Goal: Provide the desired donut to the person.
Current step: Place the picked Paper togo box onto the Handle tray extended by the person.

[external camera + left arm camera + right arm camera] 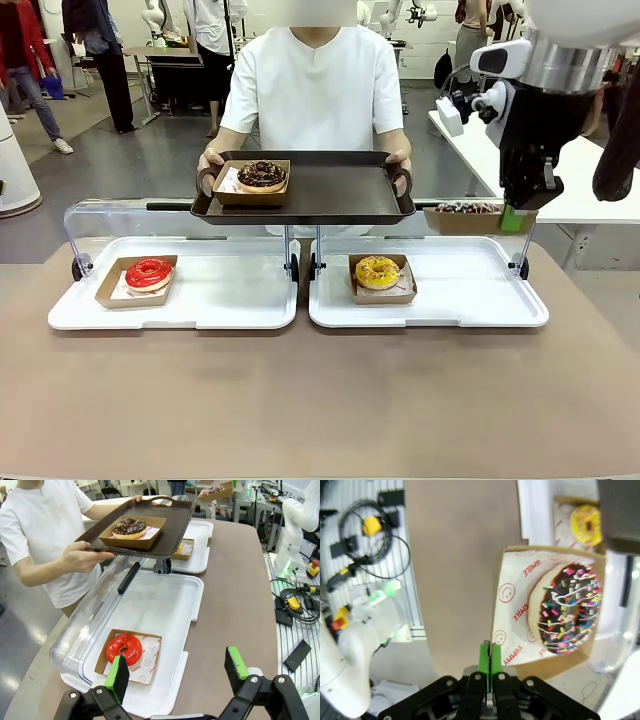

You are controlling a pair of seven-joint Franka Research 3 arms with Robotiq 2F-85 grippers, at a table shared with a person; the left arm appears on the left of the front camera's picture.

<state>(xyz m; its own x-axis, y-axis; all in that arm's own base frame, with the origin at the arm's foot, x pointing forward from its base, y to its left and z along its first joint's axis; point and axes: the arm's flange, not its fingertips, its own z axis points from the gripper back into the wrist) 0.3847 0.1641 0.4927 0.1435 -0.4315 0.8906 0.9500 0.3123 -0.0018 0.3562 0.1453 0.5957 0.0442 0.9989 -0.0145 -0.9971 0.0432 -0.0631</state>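
The person point(316, 85) stands at the far side of the tabletop point(320, 400), holding a dark brown tray point(330, 195) level in both hands, above the two white trays. On its left part sits a chocolate donut point(262, 174) in a cardboard boat.

The right claw point(512, 216) hangs high at the right, beyond the white tray's far corner, its green pads pressed together on the edge of a cardboard boat point(462, 219) carrying a sprinkled chocolate donut point(466, 207). From the front the donut shows only as a low strip above the boat's rim. The right wrist view gives it plainly: chocolate icing, white drizzle and coloured sprinkles point(570, 609) on smiley-printed paper, the boat's edge pinched between the pads at the bottom middle, the donut up and to the right of them. The same view looks down past it at the yellow donut point(585, 525).

The left wrist view shows the left claw point(176, 672) spread wide, holding nothing, above the near edge of the left white tray point(192, 600). The red donut point(124, 649) lies in its boat just above the claw's left finger point(118, 677). This view also shows the clear lid point(85, 625) tipped open beside the tray, toward the person.

In front, the yellow donut point(377, 271) lies on the right white tray point(470, 290).
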